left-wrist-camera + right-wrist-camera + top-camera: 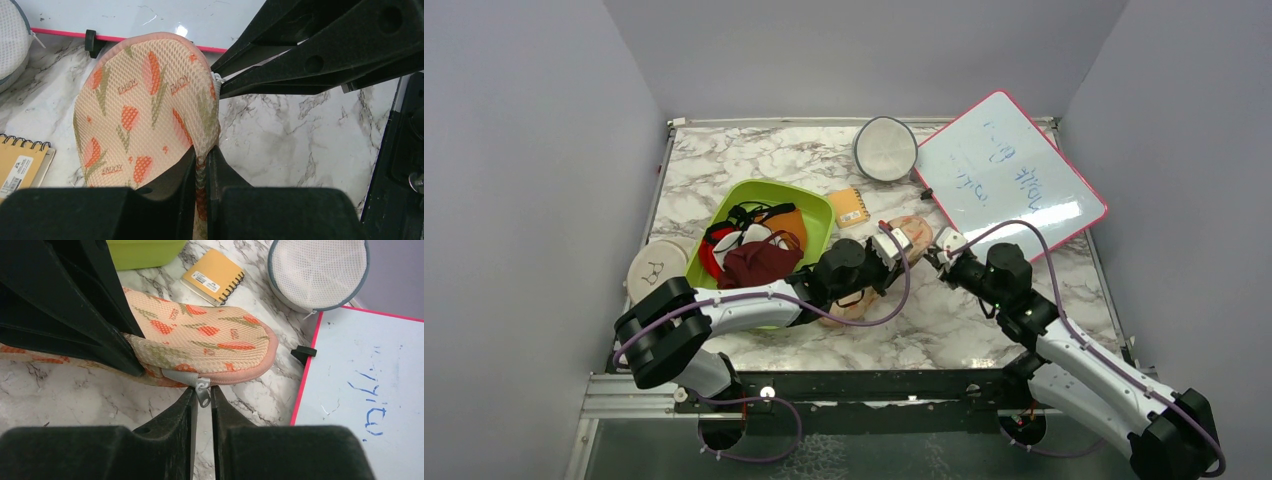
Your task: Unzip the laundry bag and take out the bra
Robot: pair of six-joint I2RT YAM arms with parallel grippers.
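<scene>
Right gripper (202, 390) on zipper pull (203, 397), hidden overhead

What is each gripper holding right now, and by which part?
Left gripper pinches the laundry bag by its side edge; right gripper is closing on its zipper pull.

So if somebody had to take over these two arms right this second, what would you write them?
Left claw: shut, pinching the edge of the laundry bag, which is held up above the marble table.
Right claw: closing on the zipper pull at the bag's rim.
Done: the left grip is set.
The bag looks zipped shut, and the bra is not in sight.
Left: draw the zipper round the edge, open the bag, take the bra out.
</scene>
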